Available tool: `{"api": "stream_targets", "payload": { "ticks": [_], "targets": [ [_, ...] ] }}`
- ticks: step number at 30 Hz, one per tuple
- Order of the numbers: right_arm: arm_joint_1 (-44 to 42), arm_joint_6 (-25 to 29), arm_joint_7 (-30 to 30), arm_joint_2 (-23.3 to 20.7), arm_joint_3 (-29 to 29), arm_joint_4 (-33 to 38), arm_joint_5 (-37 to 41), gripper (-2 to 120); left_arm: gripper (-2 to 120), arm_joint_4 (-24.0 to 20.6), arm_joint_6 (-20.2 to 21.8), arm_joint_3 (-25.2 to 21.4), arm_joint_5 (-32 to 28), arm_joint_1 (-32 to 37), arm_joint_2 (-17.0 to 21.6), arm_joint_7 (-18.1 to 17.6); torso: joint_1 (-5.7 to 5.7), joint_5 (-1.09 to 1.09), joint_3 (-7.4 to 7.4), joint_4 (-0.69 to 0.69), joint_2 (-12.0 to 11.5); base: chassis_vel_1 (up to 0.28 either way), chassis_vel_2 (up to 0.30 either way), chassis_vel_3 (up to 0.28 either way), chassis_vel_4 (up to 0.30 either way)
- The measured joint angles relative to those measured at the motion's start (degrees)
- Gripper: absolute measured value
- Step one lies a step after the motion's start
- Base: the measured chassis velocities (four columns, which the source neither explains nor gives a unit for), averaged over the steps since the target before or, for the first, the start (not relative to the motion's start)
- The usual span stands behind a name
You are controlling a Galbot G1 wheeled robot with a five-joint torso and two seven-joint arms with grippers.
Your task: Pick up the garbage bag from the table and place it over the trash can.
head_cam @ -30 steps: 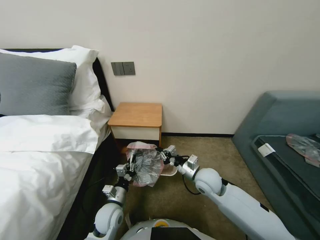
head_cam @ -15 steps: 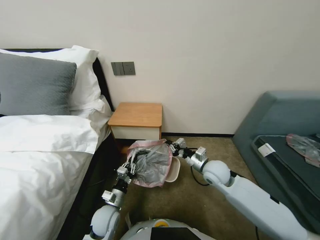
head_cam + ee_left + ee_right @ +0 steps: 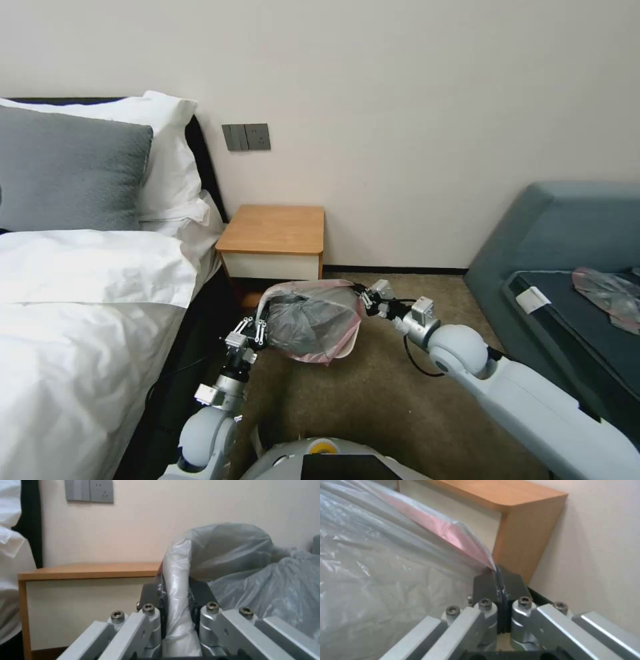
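Note:
The garbage bag (image 3: 310,320), wrinkly translucent grey with a pinkish rim, hangs stretched wide between my two grippers just in front of the table (image 3: 273,230). My left gripper (image 3: 259,328) is shut on the bag's left edge; in the left wrist view a fold of the bag (image 3: 253,580) is pinched in that gripper (image 3: 176,592). My right gripper (image 3: 366,298) is shut on the bag's pink right rim, and the right wrist view shows this gripper (image 3: 497,580) clamping the bag (image 3: 386,562). The trash can is almost hidden under the bag; a cream sliver (image 3: 345,349) shows.
A bed (image 3: 80,300) with white sheets runs close along my left arm. A grey-blue sofa (image 3: 567,267) at the right carries another plastic sheet (image 3: 610,290). Brown carpet (image 3: 373,400) lies open in front of me. The wall stands right behind the table.
My right gripper has moved right and farther out, my left gripper slightly left. The bag has been pulled wider and slightly higher, and now covers most of the bin's cream rim.

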Motion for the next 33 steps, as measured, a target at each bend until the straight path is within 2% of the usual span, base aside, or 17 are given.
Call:
{"api": "stream_targets", "payload": {
  "ticks": [2, 7, 11, 13, 15, 16, 24, 25, 28, 29, 31, 32, 33],
  "targets": [
    [-0.43, 0.01, -0.12, -0.16, 0.36, 0.12, -0.07, 0, 9, -0.2, 0.42, -0.01, -0.64, -0.05, -0.03, -0.17, 0.0, 0.0, 0.0, 0.0, 0.0, 0.0, 0.0, 0.0, 0.0],
    [-3.61, 0.3, -0.95, -0.5, 2.3, 0.71, -1.33, 0, 9, -2.7, 5.67, 0.9, -7.34, 0.07, -0.04, -2.98, 0.0, -0.01, 0.0, 0.0, 0.01, 0.0, 0.0, 0.0, 0.0],
    [-5.24, 0.38, -1.18, -0.55, 3.18, 0.75, -2.11, 7, 9, -3.67, 7.95, 1.22, -9.85, 0.13, -0.06, -4.91, 0.0, -0.01, 0.0, 0.0, 0.01, 0.0, 0.0, 0.0, 0.0],
    [-7.98, 0.76, -1.69, -0.55, 4.69, 1.22, -3.41, 21, 9, -4.74, 10.52, 1.43, -12.29, 0.13, -0.44, -7.28, 0.0, -0.01, 0.0, -0.01, 0.01, 0.0, 0.0, 0.0, 0.0],
    [-9.71, 0.84, -1.79, -0.55, 5.73, 2.09, -3.73, 28, 9, -4.86, 11.15, 1.27, -12.58, 0.01, -0.74, -7.89, 0.0, 0.0, 0.0, -0.01, 0.01, 0.0, 0.0, 0.0, 0.0],
    [-9.71, 0.84, -1.79, -0.55, 5.73, 2.09, -3.73, 28, 9, -4.86, 11.15, 1.27, -12.58, 0.01, -0.74, -7.89, 0.0, 0.0, 0.0, -0.01, 0.01, 0.0, 0.0, 0.0, 0.0],
    [-14.26, 1.6, -1.99, 0.63, 10.61, 5.0, -5.16, 62, 9, -5.5, 13.62, 0.8, -13.09, 0.45, -1.38, -10.02, 0.0, -0.01, 0.0, 0.0, 0.01, 0.0, 0.0, 0.0, 0.0],
    [-14.26, 1.6, -1.99, 0.63, 10.61, 5.0, -5.16, 62, 9, -5.5, 13.62, 0.8, -13.09, 0.45, -1.38, -10.02, 0.0, -0.01, 0.0, 0.0, 0.01, 0.0, 0.0, 0.0, 0.0],
    [-16.84, 1.25, -1.42, 2.05, 14.95, 7.62, -6.66, 76, 9, -5.55, 14.13, 0.55, -13.07, 0.65, -1.35, -10.81, 0.0, -0.01, 0.0, 0.0, 0.01, 0.0, 0.0, 0.0, 0.0],
    [-16.84, 1.25, -1.42, 2.05, 14.95, 7.62, -6.66, 76, 9, -5.55, 14.13, 0.55, -13.07, 0.65, -1.35, -10.81, 0.0, -0.01, 0.0, 0.0, 0.01, 0.0, 0.0, 0.0, 0.0],
    [-20.38, 0.09, 0.65, 4.15, 18.93, 12.01, -8.45, 87, 9, -5.71, 14.63, 0.18, -14.16, 0.51, -1.41, -12.0, 0.0, -0.02, 0.0, 0.0, 0.01, 0.0, 0.0, 0.0, 0.0],
    [-20.38, 0.09, 0.65, 4.15, 18.93, 12.01, -8.45, 87, 9, -5.71, 14.63, 0.18, -14.16, 0.51, -1.41, -12.0, 0.0, -0.02, 0.0, 0.0, 0.01, 0.0, 0.0, 0.0, 0.0],
    [-22.13, -0.44, 2.52, 6.11, 19.73, 14.61, -7.81, 92, 9, -5.71, 14.62, -0.1, -15.21, 0.3, -1.62, -12.25, 0.0, -0.02, 0.0, -0.01, 0.01, 0.0, 0.0, 0.0, 0.0]
  ]
}}
